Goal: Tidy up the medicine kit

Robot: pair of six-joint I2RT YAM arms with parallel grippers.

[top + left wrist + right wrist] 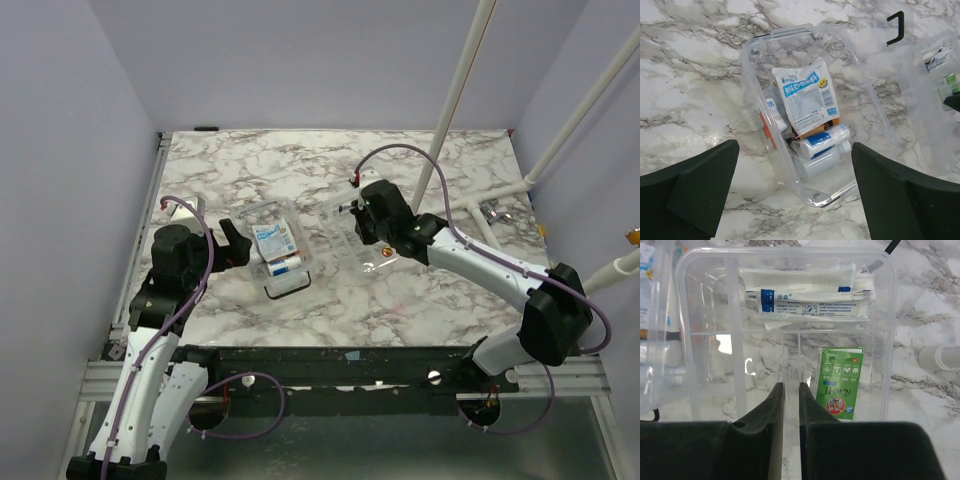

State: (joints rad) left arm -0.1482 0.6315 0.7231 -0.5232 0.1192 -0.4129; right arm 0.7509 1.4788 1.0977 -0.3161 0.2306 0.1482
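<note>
Evidently the sorting is well along: the medicine kit (278,252) lies open left of the worktop's (430,160) middle, its deep half holding a blue-and-white packet (804,95) and small bottles (822,142). Its inner tray, held up to the right, carries white strips (810,304) and a green sachet (840,390). The left gripper (795,150) hangs just before the deep half, jaws wide apart and empty. The right gripper (791,390) is pinched nearly together on the tray's middle divider. Next, I judge, the tray must go into the box without spilling, then the clasps close
</note>
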